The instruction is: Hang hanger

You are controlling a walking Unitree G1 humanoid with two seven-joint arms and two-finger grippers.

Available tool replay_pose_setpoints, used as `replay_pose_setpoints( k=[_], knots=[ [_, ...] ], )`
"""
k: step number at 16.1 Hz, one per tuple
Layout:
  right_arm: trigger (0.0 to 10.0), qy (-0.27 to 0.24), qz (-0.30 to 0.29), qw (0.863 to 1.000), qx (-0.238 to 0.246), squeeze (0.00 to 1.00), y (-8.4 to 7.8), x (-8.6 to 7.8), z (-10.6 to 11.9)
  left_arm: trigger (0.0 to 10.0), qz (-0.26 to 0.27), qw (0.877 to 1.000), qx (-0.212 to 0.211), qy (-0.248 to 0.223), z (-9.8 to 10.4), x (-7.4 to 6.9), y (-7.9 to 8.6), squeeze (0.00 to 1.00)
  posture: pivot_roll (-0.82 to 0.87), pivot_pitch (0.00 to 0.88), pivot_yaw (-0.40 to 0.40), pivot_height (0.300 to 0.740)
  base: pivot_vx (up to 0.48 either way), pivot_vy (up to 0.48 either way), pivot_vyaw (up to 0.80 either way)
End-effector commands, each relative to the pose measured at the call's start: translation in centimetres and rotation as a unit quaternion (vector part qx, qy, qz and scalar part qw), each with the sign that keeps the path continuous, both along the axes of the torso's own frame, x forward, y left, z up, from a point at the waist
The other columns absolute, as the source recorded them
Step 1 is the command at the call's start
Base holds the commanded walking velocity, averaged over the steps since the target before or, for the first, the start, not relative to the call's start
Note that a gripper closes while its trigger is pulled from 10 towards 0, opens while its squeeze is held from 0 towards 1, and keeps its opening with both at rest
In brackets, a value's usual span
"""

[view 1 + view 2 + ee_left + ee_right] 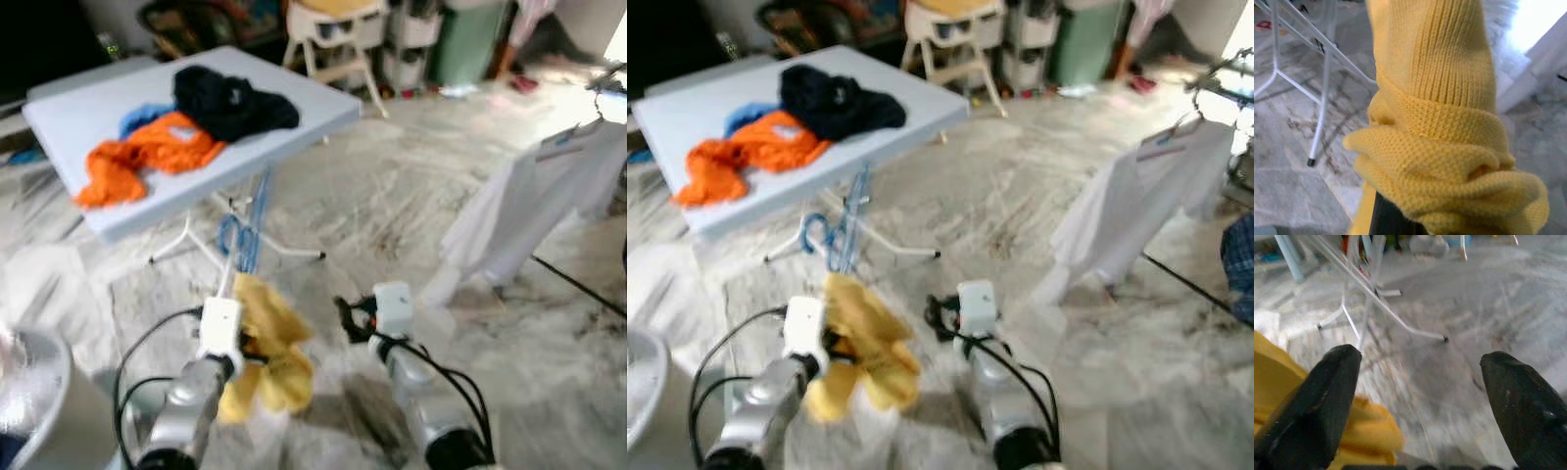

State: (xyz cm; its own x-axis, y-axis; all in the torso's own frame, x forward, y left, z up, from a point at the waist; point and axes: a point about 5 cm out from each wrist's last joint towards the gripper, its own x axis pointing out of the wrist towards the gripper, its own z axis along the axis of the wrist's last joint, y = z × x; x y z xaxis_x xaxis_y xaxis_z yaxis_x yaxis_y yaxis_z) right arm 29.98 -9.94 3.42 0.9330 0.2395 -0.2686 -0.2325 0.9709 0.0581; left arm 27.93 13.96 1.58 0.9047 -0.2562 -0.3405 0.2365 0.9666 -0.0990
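A blue hanger [245,233] stands upright in front of me with a yellow knit garment [274,354] bunched below it. My left gripper [243,341] is shut on the hanger, and the knit [1440,122] covers most of its fingers. To the right of it and apart from the garment, my right gripper [345,318] hangs open over the marble floor, with its black fingers [1327,396] wide apart and nothing between them. The yellow knit [1366,435] lies just beside one of those fingers.
A folding table [313,103] at the upper left carries orange [147,157], blue and black [230,98] clothes; its white legs [191,243] spread behind the hanger. A white shirt [529,206] hangs from a rack at the right. A high chair [333,39] stands at the back.
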Motion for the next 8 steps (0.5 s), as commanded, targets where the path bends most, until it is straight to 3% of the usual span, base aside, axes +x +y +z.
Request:
replay_pose_setpoints(
  k=[1,8],
  knots=[
    [10.0,-0.004,-0.018,1.0,-0.013,0.0,-1.23,0.42,0.16,10.0,-0.006,1.0,-0.003,-0.016,0.8,0.64,-0.87,0.0,-0.08,0.0,0.06,0.74,0.0,0.0,0.0],
    [10.0,0.004,-0.009,1.0,-0.021,0.0,-0.8,0.54,-0.09,10.0,-0.011,1.0,-0.003,-0.025,0.76,-0.13,-1.67,0.0,-0.06,0.0,0.036,0.74,0.0,0.0,0.0]
  ],
)
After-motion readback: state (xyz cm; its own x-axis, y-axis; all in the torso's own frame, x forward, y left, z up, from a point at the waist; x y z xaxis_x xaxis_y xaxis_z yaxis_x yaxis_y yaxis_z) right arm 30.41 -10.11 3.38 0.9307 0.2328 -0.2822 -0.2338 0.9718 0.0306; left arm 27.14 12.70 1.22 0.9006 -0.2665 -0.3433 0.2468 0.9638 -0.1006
